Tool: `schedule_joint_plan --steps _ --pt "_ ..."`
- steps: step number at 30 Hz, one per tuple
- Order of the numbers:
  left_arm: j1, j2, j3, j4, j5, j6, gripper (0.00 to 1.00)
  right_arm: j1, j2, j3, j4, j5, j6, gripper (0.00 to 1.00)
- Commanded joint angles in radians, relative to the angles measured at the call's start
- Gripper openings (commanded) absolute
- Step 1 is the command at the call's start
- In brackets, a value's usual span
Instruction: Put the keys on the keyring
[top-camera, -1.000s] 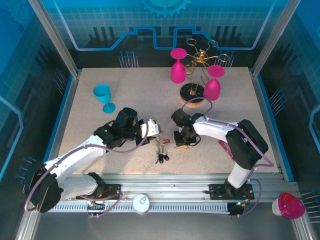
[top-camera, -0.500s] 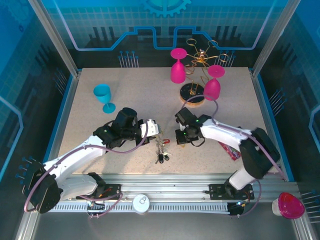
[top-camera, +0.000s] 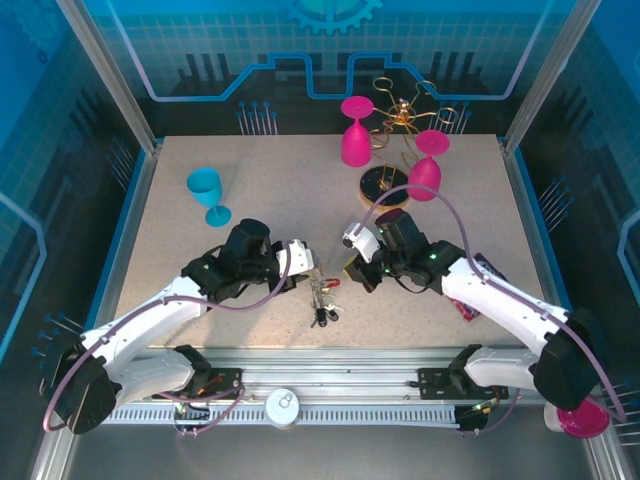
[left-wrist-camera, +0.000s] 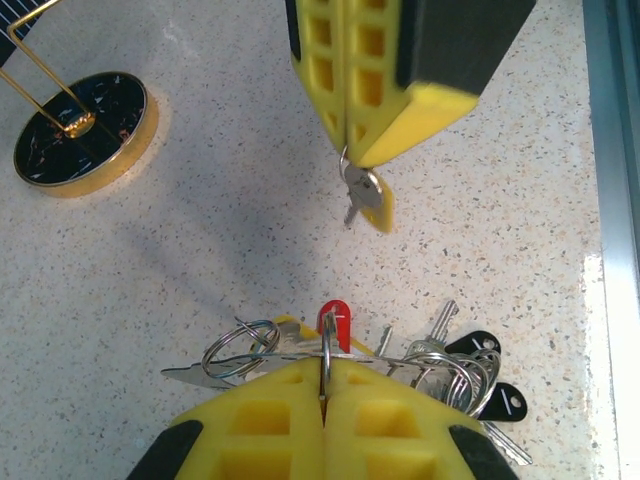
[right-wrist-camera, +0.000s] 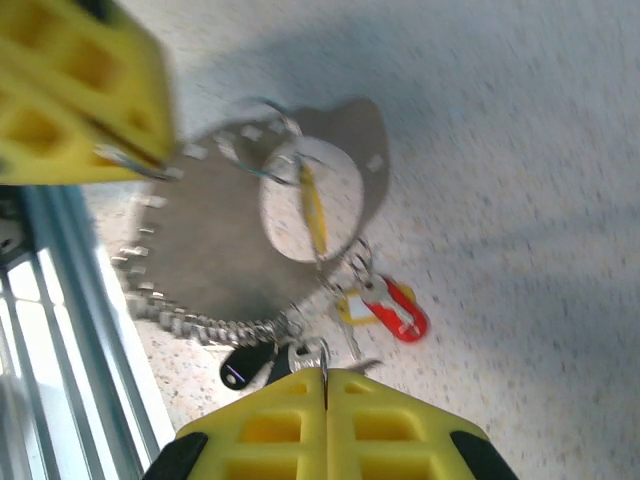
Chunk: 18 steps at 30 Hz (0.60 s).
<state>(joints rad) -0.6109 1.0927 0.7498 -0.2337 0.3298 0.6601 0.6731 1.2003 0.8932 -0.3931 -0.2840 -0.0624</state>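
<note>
Left wrist view gives us the relation that matters: the left fingers (left-wrist-camera: 270, 420) are pressed shut on the thin wire of the keyring (left-wrist-camera: 326, 362), which stands upright in their seam, and straight ahead, across a gap of bare tabletop (left-wrist-camera: 200, 250), the right fingers (left-wrist-camera: 420, 110) are clamped on a yellow-headed key (left-wrist-camera: 372, 200). That key hangs from their tips with its long axis running roughly down toward the ring, nearly in line with it, the two apart and not touching. We judge that the right arm has to carry the key to the ring while the left holds the ring steady. Around the ring we count one red-headed key (left-wrist-camera: 334, 318), two black-headed and two yellow-headed keys, plus bare metal blades and smaller split rings too tangled to number. With the hanging one, six coloured heads.
</note>
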Motion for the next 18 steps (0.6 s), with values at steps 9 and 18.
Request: schedule_joint_plan --steps 9,18 --pt "-0.006 -0.014 0.022 -0.015 0.043 -0.138 0.00 0.029 -0.018 -0.031 0.148 -0.223 -0.209 0.00" --pt "-0.010 -0.023 -0.005 0.006 0.052 -0.125 0.00 0.060 0.040 0.010 0.194 -0.206 -0.196 0.00"
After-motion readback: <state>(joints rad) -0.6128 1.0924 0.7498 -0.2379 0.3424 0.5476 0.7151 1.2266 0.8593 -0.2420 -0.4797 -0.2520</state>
